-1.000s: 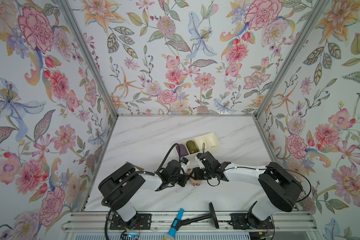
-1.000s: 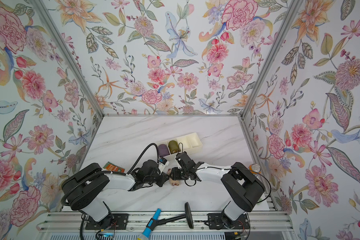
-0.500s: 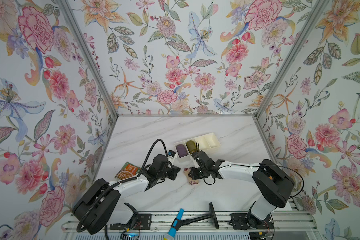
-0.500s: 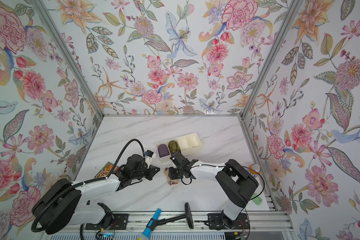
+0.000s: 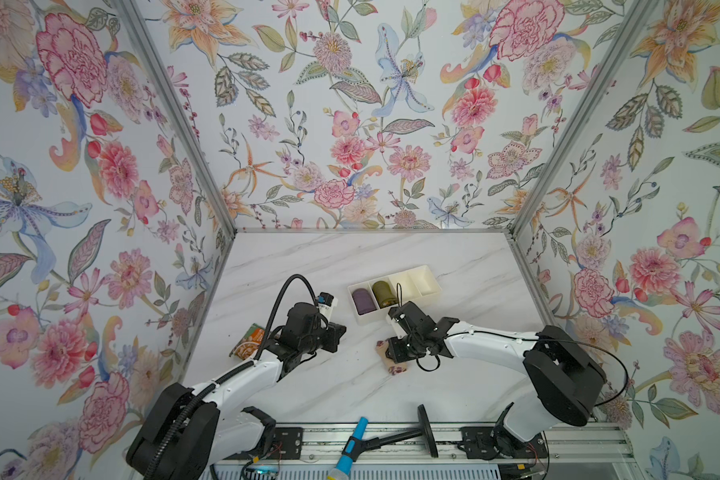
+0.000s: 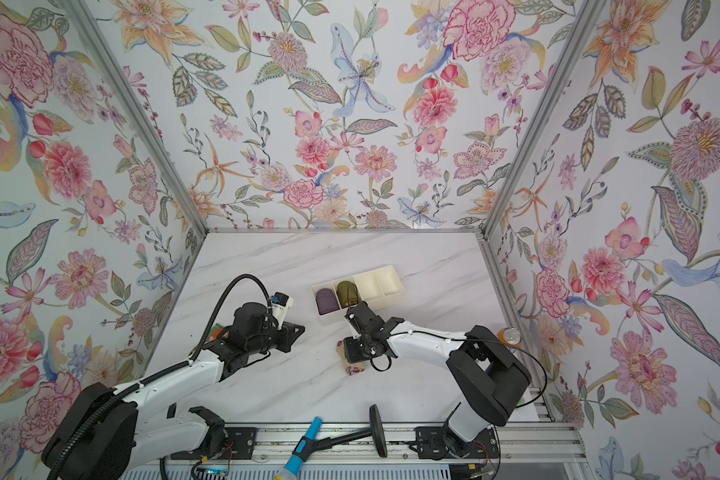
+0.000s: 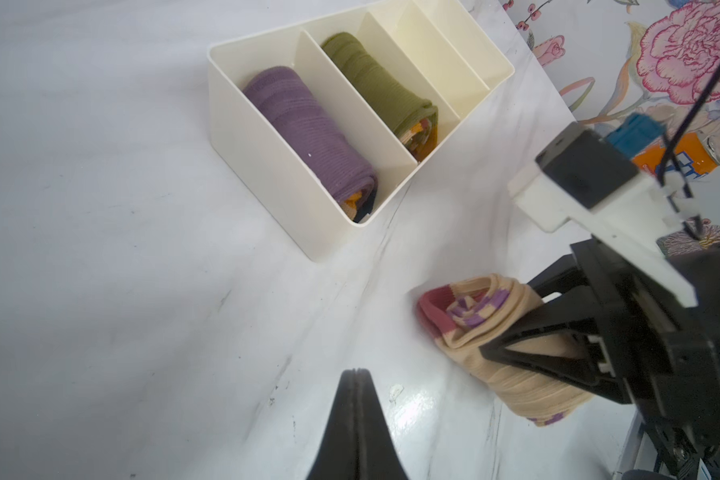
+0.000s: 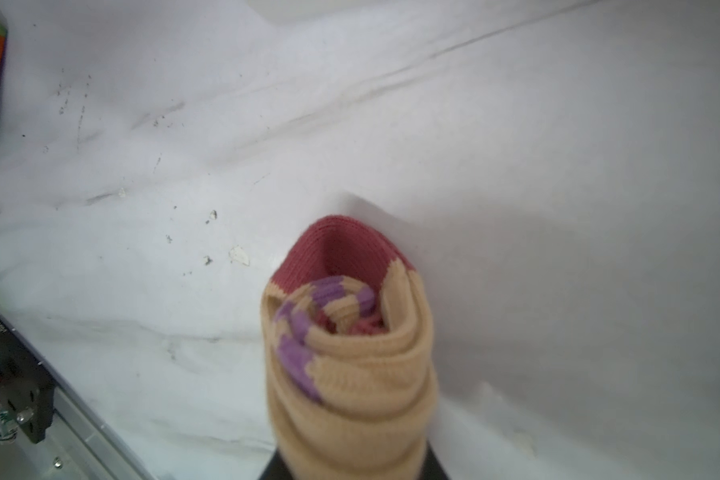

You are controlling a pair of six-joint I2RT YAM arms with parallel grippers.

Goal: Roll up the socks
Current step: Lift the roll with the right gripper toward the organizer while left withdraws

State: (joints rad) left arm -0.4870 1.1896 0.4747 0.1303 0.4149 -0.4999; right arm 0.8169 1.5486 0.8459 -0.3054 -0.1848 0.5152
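So, quick rundown of what's on the bench:
- The socks [image 7: 470, 316] are already wound into a chunky roll. It's peach-tan ribbed knit on the outside.
- In the right wrist view the socks [image 8: 350, 365] show a maroon cuff and purple stripes peeking out of the open end.
- The right gripper [image 7: 506, 320] has its jaws closed around that roll, one black finger on each side, pinching it roughly midway along.
- In both top views the socks [image 5: 395, 366] sit low over the marble table [image 5: 350, 257]. They're in front of the cream divider tray [image 5: 431, 276], toward the front rail. Honestly can't tell if the roll is touching the marble.
- The left gripper [image 7: 356, 376] is pressed fully together. Its tip points toward the socks but stays apart from them, with bare marble in between.
- Tray-wise, a purple sock roll [image 7: 308, 133] lies in the end compartment and an olive-green sock roll [image 7: 375, 83] is in the one right next to it.
- Random extras: an orange packet [image 5: 249, 340] lies by the left arm, an orange can [image 6: 511, 336] stands at the table's right edge, and a blue-handled tool [image 5: 352, 446] rests across the front rail.
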